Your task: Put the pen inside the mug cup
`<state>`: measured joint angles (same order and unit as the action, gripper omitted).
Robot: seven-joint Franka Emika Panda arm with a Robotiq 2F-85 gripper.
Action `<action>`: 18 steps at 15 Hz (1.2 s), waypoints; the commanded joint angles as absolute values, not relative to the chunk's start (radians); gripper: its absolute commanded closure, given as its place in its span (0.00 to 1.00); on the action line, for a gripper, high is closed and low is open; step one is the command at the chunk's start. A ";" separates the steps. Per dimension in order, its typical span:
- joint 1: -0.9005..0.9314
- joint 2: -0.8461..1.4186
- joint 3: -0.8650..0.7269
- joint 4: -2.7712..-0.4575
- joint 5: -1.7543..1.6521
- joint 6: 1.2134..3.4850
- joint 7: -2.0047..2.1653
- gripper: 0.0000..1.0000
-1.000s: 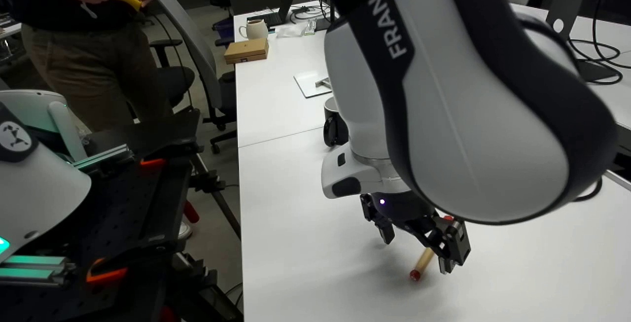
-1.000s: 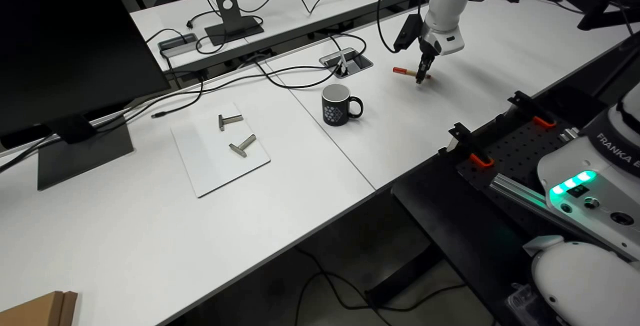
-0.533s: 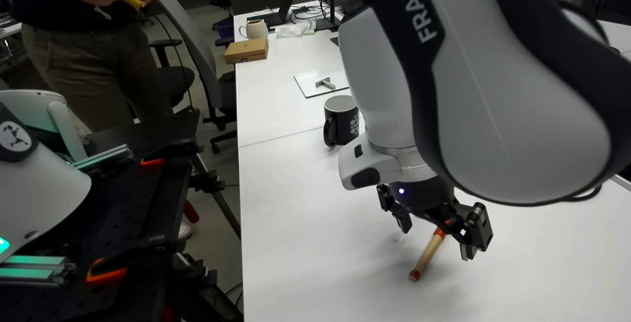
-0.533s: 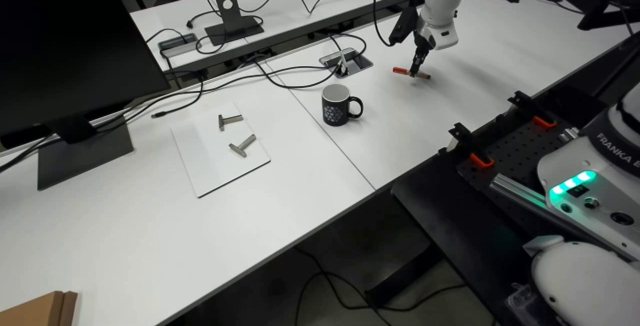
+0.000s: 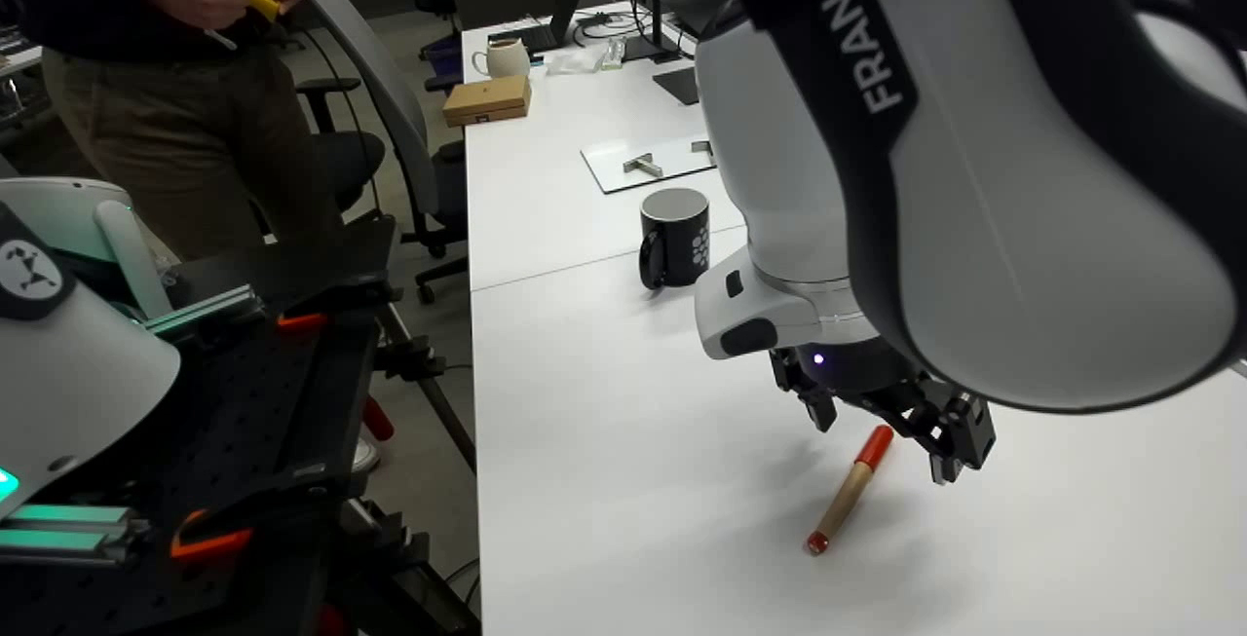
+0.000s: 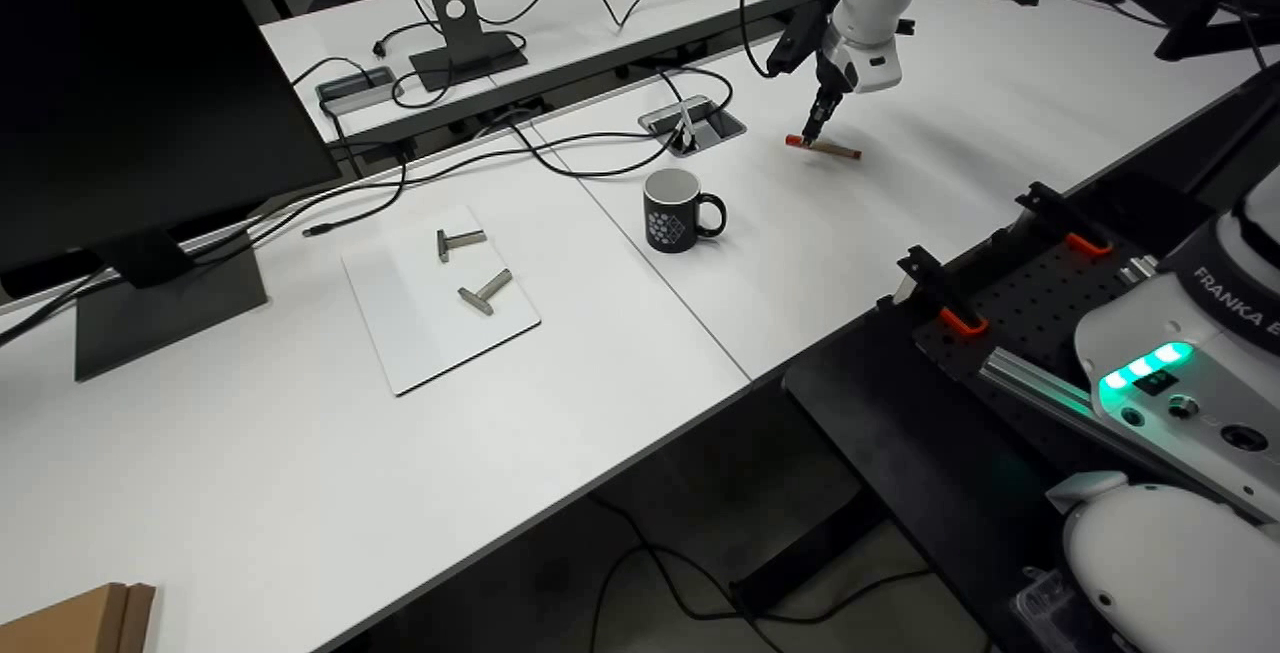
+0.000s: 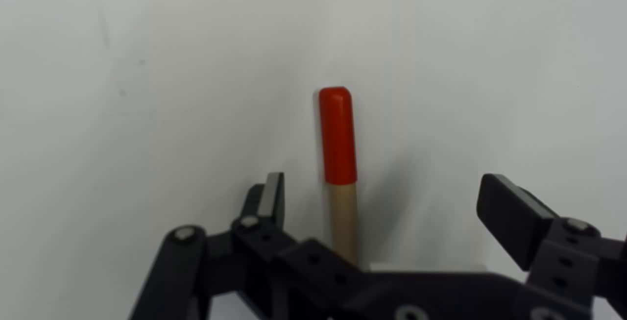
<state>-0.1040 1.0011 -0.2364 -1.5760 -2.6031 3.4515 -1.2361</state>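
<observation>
The pen, tan with a red cap, lies flat on the white table in both exterior views (image 5: 850, 492) (image 6: 838, 150). The wrist view shows its red cap and part of the tan barrel (image 7: 338, 138); the rest is hidden below the gripper. My gripper (image 7: 384, 183) is open and empty, its fingers on either side of the barrel below the cap, with the pen nearer the left finger. The gripper hovers near the cap end in both exterior views (image 5: 883, 443) (image 6: 810, 138). The black mug cup stands upright, handle out, in both exterior views (image 5: 675, 239) (image 6: 668, 215).
A grey cable-socket plate (image 6: 705, 126) and black cables (image 6: 600, 173) lie behind the mug. A white board (image 6: 430, 333) with two metal T-shaped pieces lies beyond it. A cardboard box (image 5: 487, 98) and a white mug (image 5: 505, 58) stand farther along the table. A person stands behind the table's edge.
My open gripper has moved along the pen from its tan part toward the red cap end. The arm uncovers the mug and the whole pen in an exterior view. The pen stays about in place.
</observation>
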 commanded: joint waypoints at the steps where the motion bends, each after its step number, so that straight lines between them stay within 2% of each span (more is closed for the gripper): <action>1: -0.161 1.030 -0.174 -1.516 -2.603 3.466 -1.230 0.00; 18: -0.183 1.090 -0.142 -1.472 -2.603 3.466 -1.205 0.00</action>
